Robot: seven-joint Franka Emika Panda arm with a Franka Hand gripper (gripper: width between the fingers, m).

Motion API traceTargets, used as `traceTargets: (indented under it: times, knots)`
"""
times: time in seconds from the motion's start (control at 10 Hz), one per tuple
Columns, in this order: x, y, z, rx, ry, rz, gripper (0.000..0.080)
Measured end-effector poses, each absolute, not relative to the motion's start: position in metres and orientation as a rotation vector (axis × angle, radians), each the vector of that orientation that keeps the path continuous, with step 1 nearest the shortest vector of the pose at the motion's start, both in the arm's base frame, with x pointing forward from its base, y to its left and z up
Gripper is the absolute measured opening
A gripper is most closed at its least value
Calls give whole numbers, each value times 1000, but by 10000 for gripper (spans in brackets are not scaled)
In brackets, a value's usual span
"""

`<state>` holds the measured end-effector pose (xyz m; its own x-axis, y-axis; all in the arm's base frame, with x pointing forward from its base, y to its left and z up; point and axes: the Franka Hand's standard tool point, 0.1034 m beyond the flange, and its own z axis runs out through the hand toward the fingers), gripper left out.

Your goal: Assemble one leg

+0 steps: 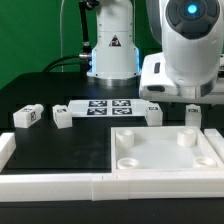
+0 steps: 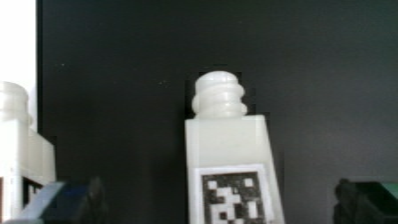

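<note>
On the bench [image 1: 60, 145], a loose leg [image 1: 27, 116] and a second loose leg [image 1: 63, 115] sit at nine o'clock of the marker board [image 1: 105, 107], with the white panel [image 1: 165, 158] at its four o'clock. In wrist view we see the leg [image 2: 231, 150] lying flat between spread fingers [image 2: 68, 198], untouched.

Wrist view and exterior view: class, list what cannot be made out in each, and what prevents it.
- Wrist view: central leg, its base and part of its marker cut off by the picture's edge.
- Wrist view: second leg, mostly cut off by the edge.
- Wrist view: hand, only dark finger ends show at the edge.
- Exterior view: marker board, tag patterns too small and blurred.
</note>
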<state>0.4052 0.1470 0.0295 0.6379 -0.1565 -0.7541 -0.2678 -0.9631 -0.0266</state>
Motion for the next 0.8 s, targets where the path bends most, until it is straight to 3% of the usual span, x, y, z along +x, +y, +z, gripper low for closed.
traceTargets:
  times: [0.7, 0.8]
  knots:
    - [399, 150, 9, -2737, 358, 1205, 648]
    - [399, 150, 9, -2737, 358, 1206, 605]
